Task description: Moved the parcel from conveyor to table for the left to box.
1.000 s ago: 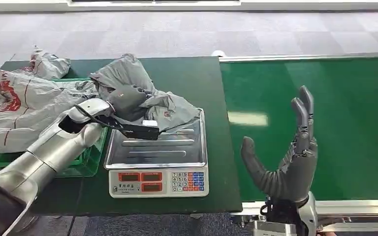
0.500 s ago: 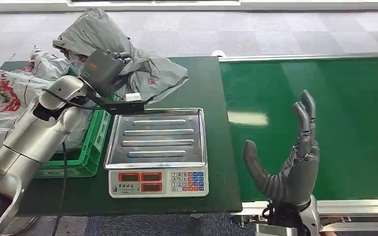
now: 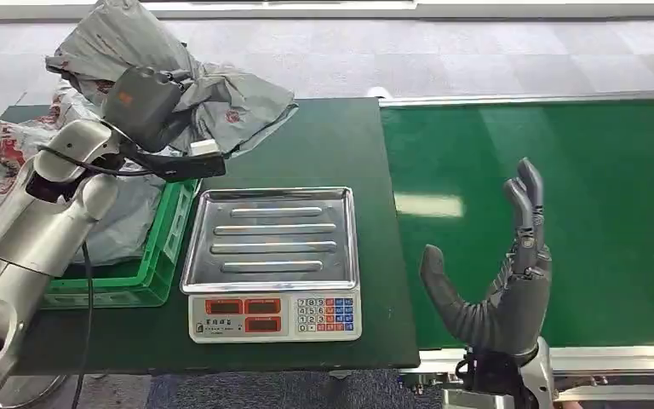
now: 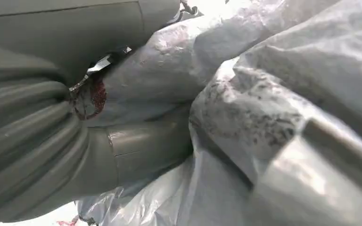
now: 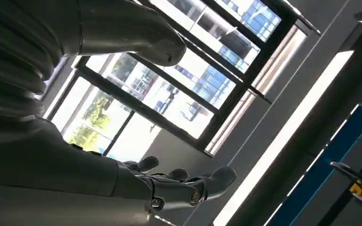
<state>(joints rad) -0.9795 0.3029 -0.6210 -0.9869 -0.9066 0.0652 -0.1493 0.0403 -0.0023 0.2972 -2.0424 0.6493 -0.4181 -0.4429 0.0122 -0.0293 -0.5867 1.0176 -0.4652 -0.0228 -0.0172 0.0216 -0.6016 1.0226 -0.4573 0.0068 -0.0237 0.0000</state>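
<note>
Your conveyor (image 3: 562, 213) fills the 3 o'clock half of the head view, bare green belt; the desk (image 3: 332, 145) sits at 9 o'clock with the scale (image 3: 271, 260) in the middle and a green crate (image 3: 149, 273) beside it holding other grey bags. The parcel (image 3: 213, 102) is a grey poly mailer, up in the air at 11 o'clock over the crate's far end, gripped by your left hand (image 3: 140, 106). It looks soft and light, crumpling and drooping around the grip, with a slick film, so I'd judge it slips easily; keep hold on the bunched middle, not a loose corner. The left wrist view shows the thumb (image 4: 141, 150) pressed into the wrinkled plastic. Your right hand (image 3: 498, 285) stands at 5 o'clock over the belt edge, fingers spread upward, holding nothing.
</note>
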